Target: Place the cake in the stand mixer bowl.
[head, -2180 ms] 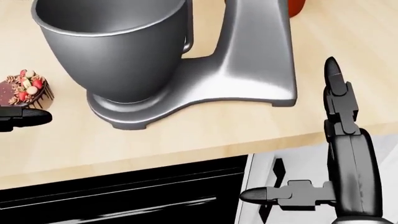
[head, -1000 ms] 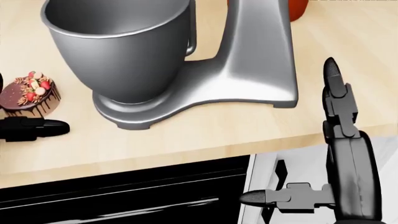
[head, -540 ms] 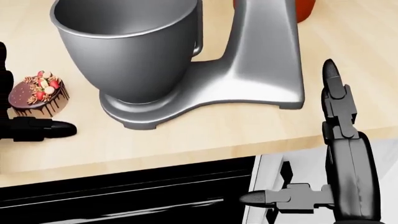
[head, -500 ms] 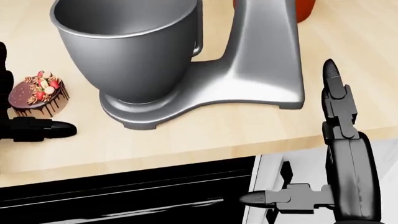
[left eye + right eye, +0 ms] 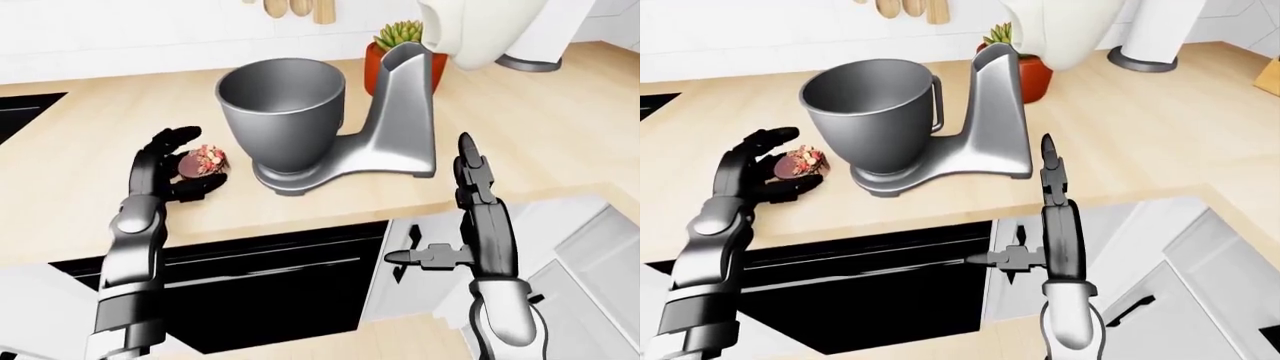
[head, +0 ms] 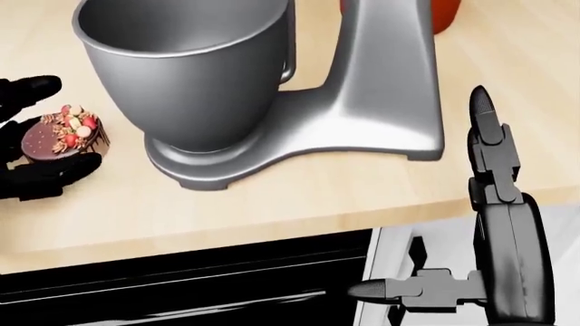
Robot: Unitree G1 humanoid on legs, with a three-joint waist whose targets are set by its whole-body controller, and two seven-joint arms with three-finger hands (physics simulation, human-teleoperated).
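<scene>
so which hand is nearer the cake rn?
Left. The left hand has its fingers about the cake, left of the mixer bowl. The right hand is open and upright far to the right, past the counter edge.

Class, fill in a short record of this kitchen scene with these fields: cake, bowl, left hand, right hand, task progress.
cake: small chocolate cake between the left hand's fingers, left of the mixer in the head view
bowl: grey stand mixer bowl, upright, nothing seen inside
left hand: left hand curled round the cake
right hand: right hand open, fingers extended, holding nothing
task progress: cake not yet in the bowl
</scene>
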